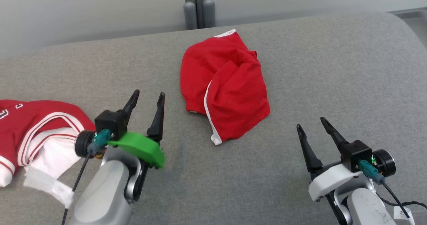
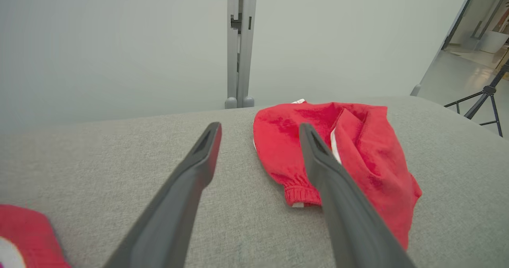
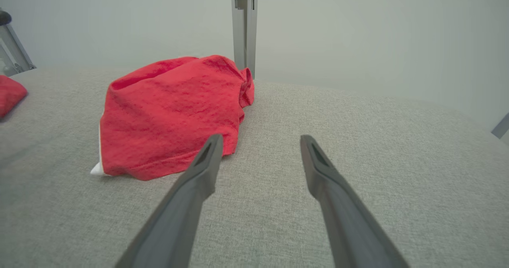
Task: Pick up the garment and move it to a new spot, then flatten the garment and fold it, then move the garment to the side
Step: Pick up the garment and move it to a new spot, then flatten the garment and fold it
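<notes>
Lying crumpled on the grey fabric-covered worktop (image 1: 333, 68), a little beyond the middle towards the far edge, is the red garment (image 1: 227, 88) with white piping along its seams and hem. It is bunched and folded over on itself, not spread flat; one elastic-looking cuff faces the robot's left side. No claw touches it.

The left claw (image 1: 149, 93) hovers near the garment's left side, fingers parted and holding nothing. A green plastic piece (image 1: 141, 146) is fitted at its base. In the left wrist view the left claw (image 2: 260, 125) points towards the far edge, with the garment (image 2: 370, 152) lying just beyond and to the right of its right finger (the finger overlaps the cloth in the view; contact cannot be confirmed from that angle).

The right claw (image 1: 310, 123) sits near the front right of the worktop, clear of the garment, also spread open and empty. In the right wrist view the right claw (image 3: 260, 137) aims at bare grey fabric, with the garment (image 3: 171, 113) ahead and to its left.

A second item, a red-and-white jersey (image 1: 40, 125), lies heaped at the left edge of the worktop, well apart from the garment. A grey upright post (image 1: 199, 4) stands behind the far edge against a pale wall (image 1: 83, 11).
</notes>
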